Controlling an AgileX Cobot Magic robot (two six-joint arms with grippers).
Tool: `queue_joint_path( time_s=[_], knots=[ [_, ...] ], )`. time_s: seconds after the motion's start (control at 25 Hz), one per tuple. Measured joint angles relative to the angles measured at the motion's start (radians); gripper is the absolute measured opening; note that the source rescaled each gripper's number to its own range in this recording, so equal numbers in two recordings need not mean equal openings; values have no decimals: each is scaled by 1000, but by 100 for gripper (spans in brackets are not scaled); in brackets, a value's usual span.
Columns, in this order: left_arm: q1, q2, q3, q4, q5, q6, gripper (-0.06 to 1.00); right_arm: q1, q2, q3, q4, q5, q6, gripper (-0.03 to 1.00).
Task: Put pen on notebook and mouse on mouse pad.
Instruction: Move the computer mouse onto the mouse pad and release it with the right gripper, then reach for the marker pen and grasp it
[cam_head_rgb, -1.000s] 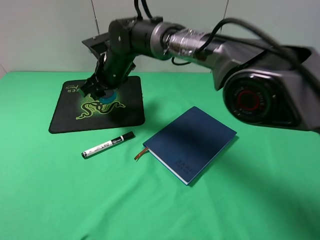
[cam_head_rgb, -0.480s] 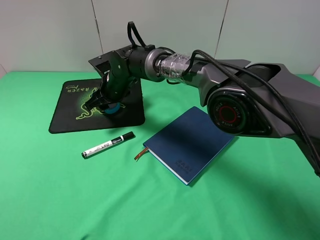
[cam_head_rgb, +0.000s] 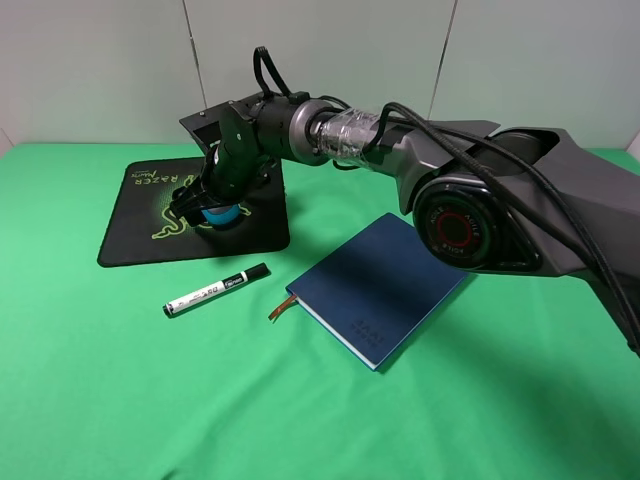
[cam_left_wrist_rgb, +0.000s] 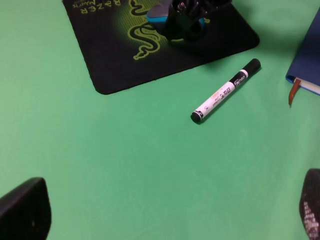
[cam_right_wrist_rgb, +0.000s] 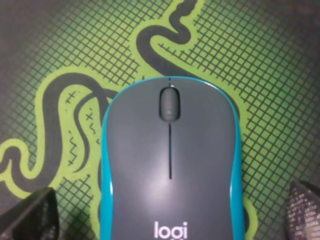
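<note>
Where the green snake logo curls across the black rectangular mouse pad (cam_head_rgb: 125, 240), the small computer mouse with a grey top and teal-blue sides (cam_right_wrist_rgb: 170, 170) lies flat on the pad, its scroll wheel and white "logi" lettering plain in the right wrist view. The right fingers (cam_right_wrist_rgb: 30, 215) stand released, one on each side of the mouse and clear of its teal sides, so nothing is grasped. In the high view the dark right arm (cam_head_rgb: 400, 150) reaches across from the right side, and its wrist hangs low over the mouse. Just in front of the pad, touching neither pad nor book, the short white-barrelled marker pen with a black cap (cam_head_rgb: 215, 290) lies on the green cloth tabletop (cam_head_rgb: 120, 400), its cap end turned toward the dark navy-blue hardcover notebook (cam_head_rgb: 385, 285). That notebook lies closed near the middle of the tabletop, with a brown ribbon bookmark (cam_head_rgb: 283, 305) poking out at the corner nearest the pen. The left fingers (cam_left_wrist_rgb: 22, 210) are spread wide over bare green cloth, holding nothing, well apart from the pen.
</note>
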Motion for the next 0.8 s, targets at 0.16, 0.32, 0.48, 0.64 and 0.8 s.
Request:
queue_joint_path(
  time_s=[0.16,0.32,0.48,0.64,0.8],
  knots=[
    [0,0,0,0,0,0,100,0,-1,0,0,1,1,100],
    [0,0,0,0,0,0,100,0,-30,0,0,49,1,100],
    [0,0,0,0,0,0,100,0,-110,0,0,165,4,100],
    [0,0,0,0,0,0,100,0,-205,-3,0,340,4,100],
    [0,0,0,0,0,0,100,0,-290,-4,0,480,-12,100]
  ],
)
